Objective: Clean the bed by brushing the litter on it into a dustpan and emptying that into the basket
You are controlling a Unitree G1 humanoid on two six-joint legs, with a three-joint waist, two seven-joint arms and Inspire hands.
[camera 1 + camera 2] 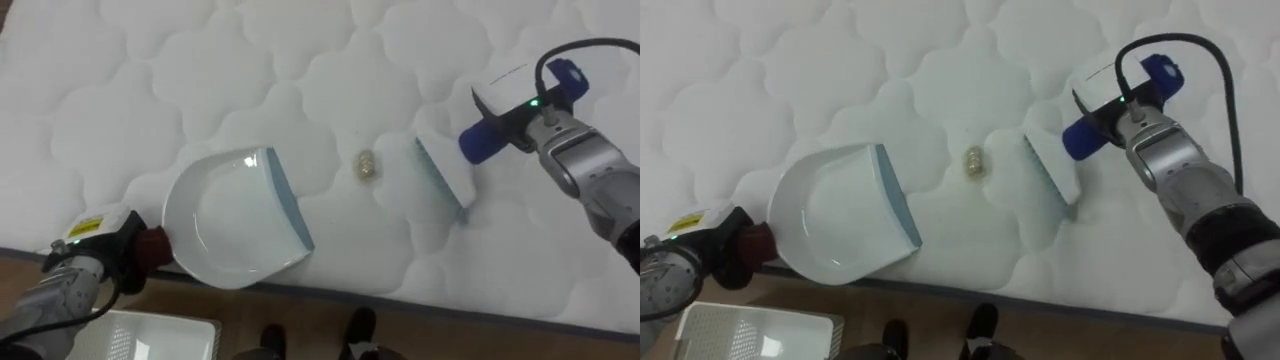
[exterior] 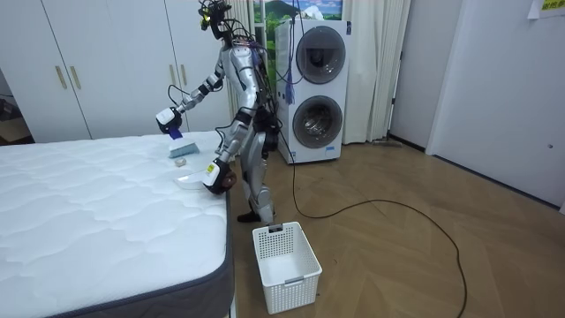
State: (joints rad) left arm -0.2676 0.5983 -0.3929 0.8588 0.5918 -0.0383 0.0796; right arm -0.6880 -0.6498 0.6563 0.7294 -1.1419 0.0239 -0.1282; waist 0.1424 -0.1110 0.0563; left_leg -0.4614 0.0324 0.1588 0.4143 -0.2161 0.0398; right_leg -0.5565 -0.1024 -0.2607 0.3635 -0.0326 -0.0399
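A white dustpan [image 1: 235, 215] with a pale blue lip lies flat on the quilted white mattress [image 1: 200, 80] near its front edge. My left hand [image 1: 105, 252] is shut on its dark red handle [image 1: 152, 248] at the lower left. A small yellowish scrap [image 1: 367, 167] rests on the mattress just right of the pan's lip. Beyond the scrap stands a white brush [image 1: 443, 172], bristles down on the bed, and my right hand [image 1: 528, 122] is shut on its blue handle [image 1: 488, 140]. The room view has me standing at the bed's side, bent slightly over it.
A white slatted laundry basket [image 2: 285, 265] stands on the wood floor by my feet, its corner also in the left eye view's lower left. Behind me are a stacked washer and dryer [image 2: 318, 88] and white wardrobes [image 2: 88, 62]. The mattress stretches wide to the far side.
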